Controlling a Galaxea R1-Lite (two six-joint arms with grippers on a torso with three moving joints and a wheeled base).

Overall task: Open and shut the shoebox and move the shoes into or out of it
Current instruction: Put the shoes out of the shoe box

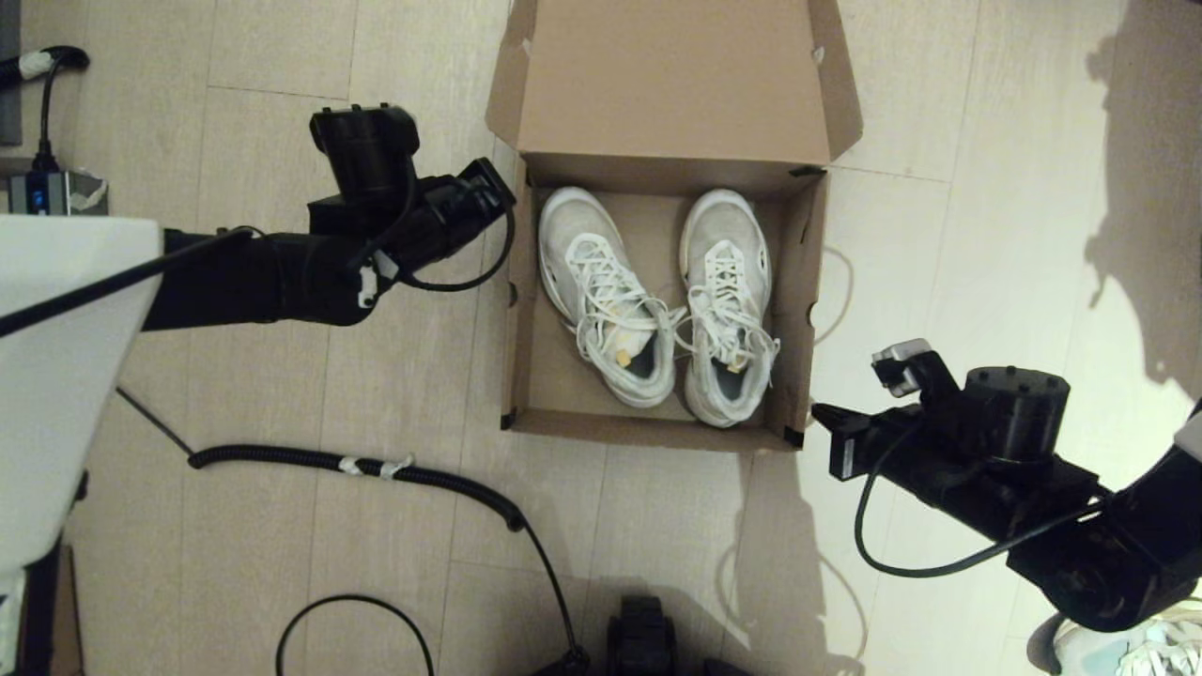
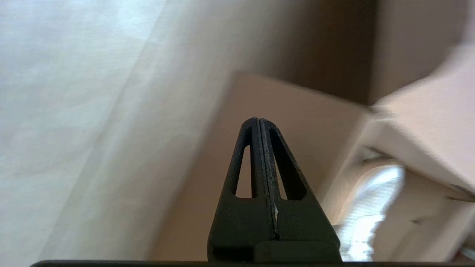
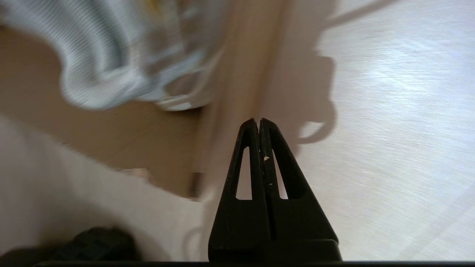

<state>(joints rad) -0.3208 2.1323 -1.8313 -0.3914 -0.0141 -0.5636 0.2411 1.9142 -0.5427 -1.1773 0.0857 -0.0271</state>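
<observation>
The brown shoebox (image 1: 519, 310) stands open on the floor, its flap lid (image 1: 671, 75) folded back on the far side. Both white sneakers lie side by side inside it, the left shoe (image 1: 601, 291) and the right shoe (image 1: 728, 300), toes pointing away from me. My left gripper (image 1: 500, 191) is shut and empty, just outside the box's far left wall (image 2: 297, 122). My right gripper (image 1: 820, 413) is shut and empty too, beside the box's near right corner. A blurred shoe (image 3: 104, 66) shows in the right wrist view, past the box wall (image 3: 237, 74).
A black ribbed cable (image 1: 376, 465) runs across the floor near the left of the box. The robot's white body (image 1: 56, 376) fills the left edge. Another whitish sneaker (image 1: 1136, 648) lies at the lower right corner, and a dark part (image 1: 643, 638) sits at the bottom middle.
</observation>
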